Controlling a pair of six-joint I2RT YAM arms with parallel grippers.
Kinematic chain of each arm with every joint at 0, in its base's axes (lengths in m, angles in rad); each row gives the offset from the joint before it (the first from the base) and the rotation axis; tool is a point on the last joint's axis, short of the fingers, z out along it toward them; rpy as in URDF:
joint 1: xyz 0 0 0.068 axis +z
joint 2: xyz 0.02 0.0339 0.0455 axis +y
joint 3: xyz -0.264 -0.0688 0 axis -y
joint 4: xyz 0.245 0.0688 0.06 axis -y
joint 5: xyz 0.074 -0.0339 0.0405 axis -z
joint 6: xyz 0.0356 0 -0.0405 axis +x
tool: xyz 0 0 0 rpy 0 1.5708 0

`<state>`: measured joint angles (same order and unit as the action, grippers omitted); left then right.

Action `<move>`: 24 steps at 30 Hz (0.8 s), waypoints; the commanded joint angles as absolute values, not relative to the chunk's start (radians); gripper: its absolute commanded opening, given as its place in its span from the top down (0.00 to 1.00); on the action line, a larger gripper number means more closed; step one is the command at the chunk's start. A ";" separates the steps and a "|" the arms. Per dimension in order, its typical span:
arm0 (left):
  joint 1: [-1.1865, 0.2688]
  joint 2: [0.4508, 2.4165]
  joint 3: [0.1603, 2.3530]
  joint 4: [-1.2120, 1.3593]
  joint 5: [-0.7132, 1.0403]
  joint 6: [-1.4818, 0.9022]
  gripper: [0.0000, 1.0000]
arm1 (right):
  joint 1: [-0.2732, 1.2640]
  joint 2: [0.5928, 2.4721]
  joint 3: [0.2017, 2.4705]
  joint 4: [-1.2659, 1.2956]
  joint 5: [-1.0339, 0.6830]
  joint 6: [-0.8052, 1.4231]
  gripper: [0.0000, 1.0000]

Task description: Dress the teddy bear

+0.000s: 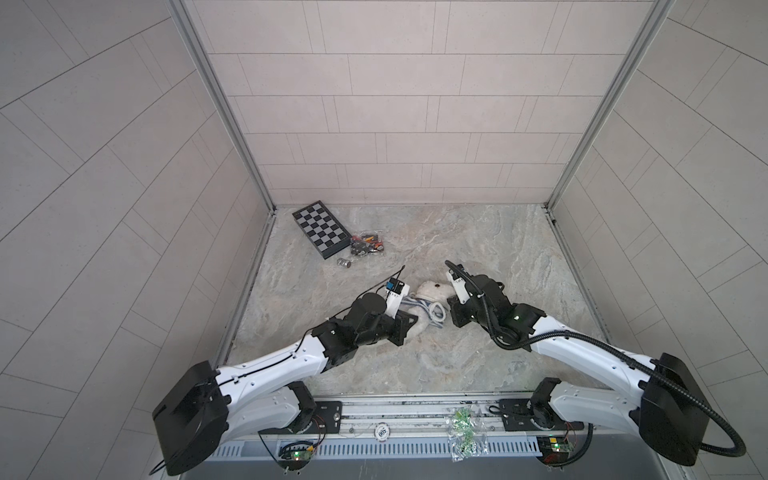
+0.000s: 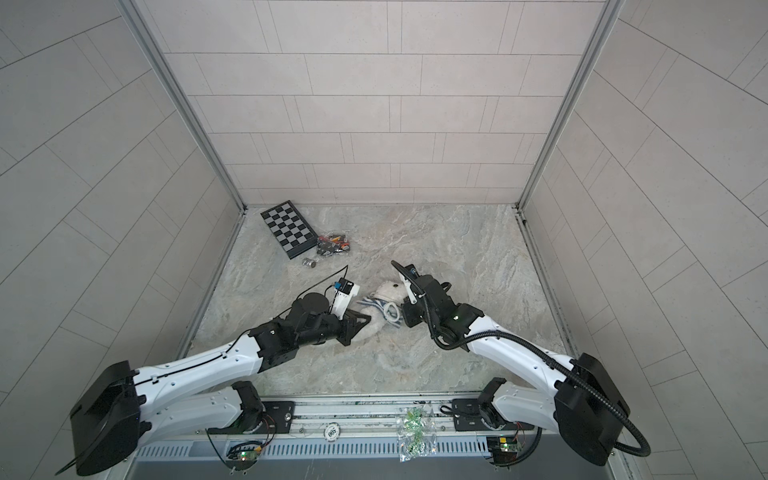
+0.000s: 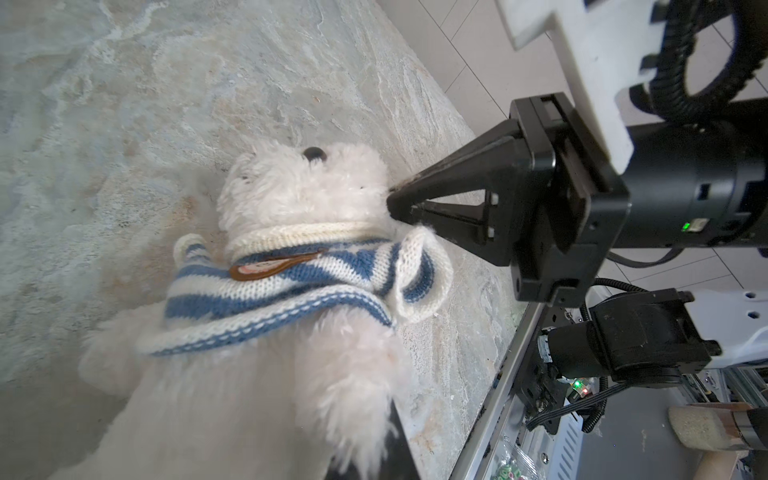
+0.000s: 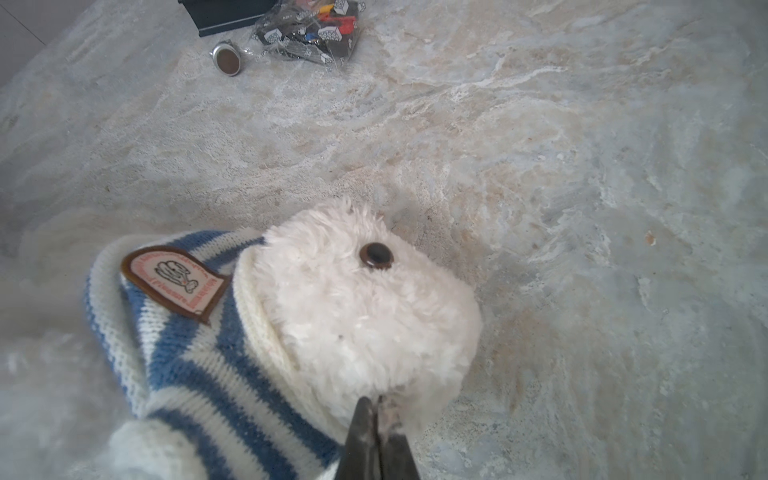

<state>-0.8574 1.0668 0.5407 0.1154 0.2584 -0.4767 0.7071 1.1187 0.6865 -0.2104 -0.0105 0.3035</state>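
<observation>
1. At the far left corner of the grey marbled tabletop (image 1: 478, 249) lies a black-and-silver chequered folding board (image 1: 320, 230). Just beside it is a clear plastic bag of small dark pieces (image 1: 366, 245), and near that a small round metal cap (image 1: 344, 263).
2. Left of centre, the left gripper (image 1: 413, 322) is clenched. The fur of the bear's lower limb runs in between its fingers.
3. Mid-table, between the two grippers, the fluffy white plush teddy bear (image 1: 432, 289) lies on its back with its head toward the far wall.
4. A blue-and-white striped knit shirt (image 3: 291, 282) has its cream collar round the bear's neck. The rest is bunched high on the chest, with a brown-edged badge (image 4: 174, 282) showing.
5. Right of centre, the right gripper (image 4: 376, 409) is pinched closed on fluff at the side of the bear's head, just beside the collar. I cannot tell whether the collar is caught too.
</observation>
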 commanded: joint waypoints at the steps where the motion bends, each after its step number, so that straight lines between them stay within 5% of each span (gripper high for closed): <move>1: -0.824 1.011 0.572 0.069 0.289 -0.439 1.00 | 0.767 1.059 0.739 -0.341 0.092 0.311 0.98; 13: -0.793 1.005 0.619 -0.072 0.448 -0.336 1.00 | 0.865 0.970 0.738 -0.467 0.136 0.282 0.54; 24: -0.793 1.014 0.620 -0.060 0.504 -0.341 1.00 | 0.908 0.905 0.650 -0.313 0.147 -0.020 0.44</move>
